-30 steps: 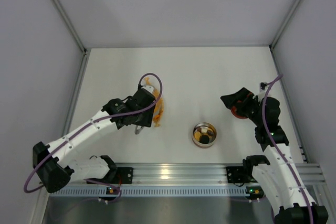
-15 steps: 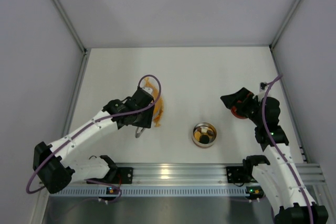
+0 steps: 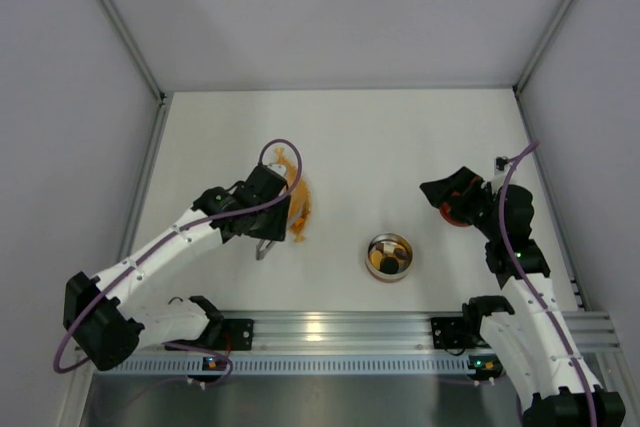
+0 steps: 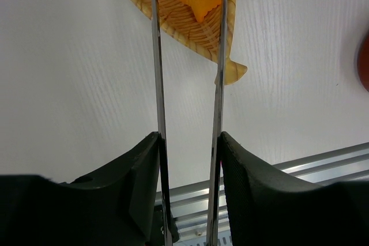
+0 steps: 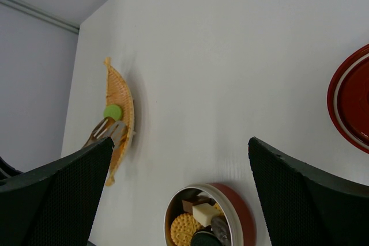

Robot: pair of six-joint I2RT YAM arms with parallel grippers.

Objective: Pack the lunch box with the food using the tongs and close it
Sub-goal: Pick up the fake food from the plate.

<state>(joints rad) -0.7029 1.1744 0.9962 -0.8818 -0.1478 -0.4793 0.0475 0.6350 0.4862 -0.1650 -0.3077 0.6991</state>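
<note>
Left gripper (image 4: 189, 137): clamped on slim steel tongs (image 4: 156, 56) over woven basket (image 4: 173, 24). Right gripper (image 5: 180, 142): jaws wide apart. Round shiny tin (image 5: 245, 220) near edge.

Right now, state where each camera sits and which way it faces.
Top external: above and behind the bases, looking down on the table; left arm and right arm show.
Left wrist: looks along the tongs clamped in its jaws toward the woven tray.
Right wrist: looks down past its open jaws at the lunch box and red lid.
Both wrist views share the woven tray.
</note>
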